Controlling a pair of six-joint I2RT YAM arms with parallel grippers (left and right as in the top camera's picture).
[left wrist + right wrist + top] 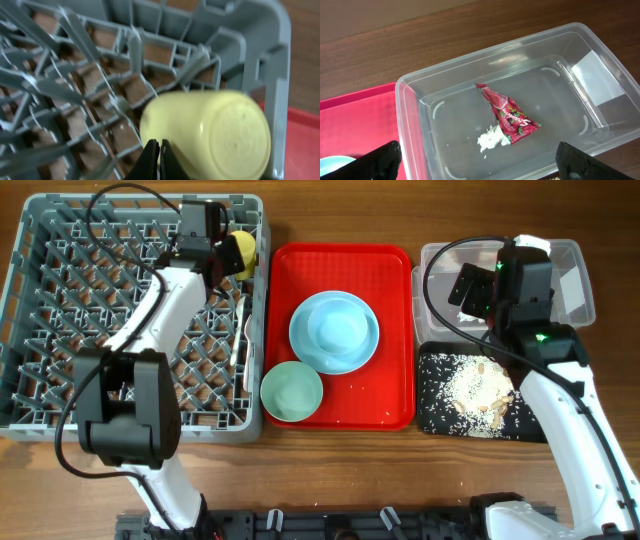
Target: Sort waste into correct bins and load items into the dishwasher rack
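Left of the red tray [395,395], the grey dishwasher rack [40,320] holds the yellow cup [205,135], which lies on its side in the far corner nearest the tray, base toward the wrist camera. The left gripper [159,157] is at the cup's lip, its fingers drawn shut with nothing pinched between them. On the red tray sit the pale blue plate [303,330] and, nearer, a mint bowl [292,392]. Right of the tray, the right gripper [482,162] hangs over the clear tub [412,107], jaws wide apart. The red-and-white wrapper [509,116] and white tissue [490,141] lie touching on the tub's floor. Beside the tub, also right of the tray, the black tray [432,415] holds beige rice scraps [475,385].
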